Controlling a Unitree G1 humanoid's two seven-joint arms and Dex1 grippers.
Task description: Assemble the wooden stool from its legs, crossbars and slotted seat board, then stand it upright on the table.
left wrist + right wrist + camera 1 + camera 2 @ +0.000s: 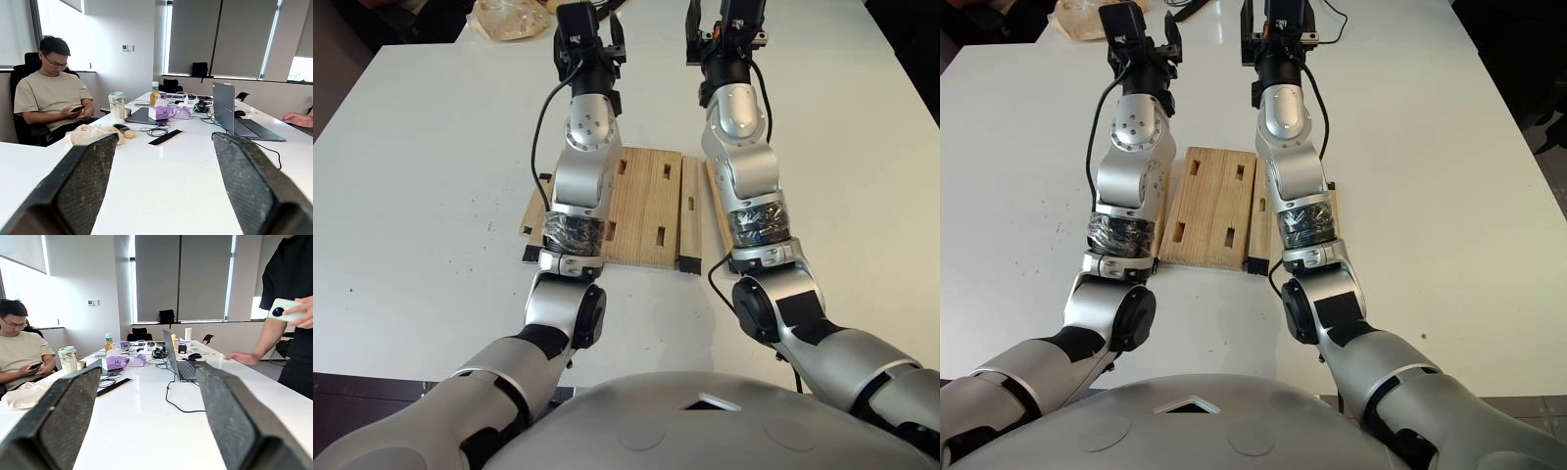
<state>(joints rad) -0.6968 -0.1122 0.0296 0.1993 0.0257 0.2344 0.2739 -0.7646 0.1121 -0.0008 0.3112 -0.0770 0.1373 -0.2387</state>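
Note:
The slotted seat board [641, 206] lies flat on the white table [411, 176] between my two forearms, with several rectangular slots showing. A narrow wooden piece with a black end [690, 215] lies along its right side. More wooden pieces [532, 220] poke out from under my left forearm, and another [718, 191] from under my right. Both arms stretch past the board. My left gripper [590, 39] and right gripper [724, 29] hover above bare table beyond it. In the wrist views the left gripper [164, 142] and right gripper [149, 369] stand open, with nothing between the padded fingers [83, 186].
A crumpled plastic bag [512, 20] lies at the table's far left. Farther down the table are a laptop [230, 110], loose cables [156, 131], a flat black strip [165, 137] and small bottles and cups. Bare table spreads to both sides of the board.

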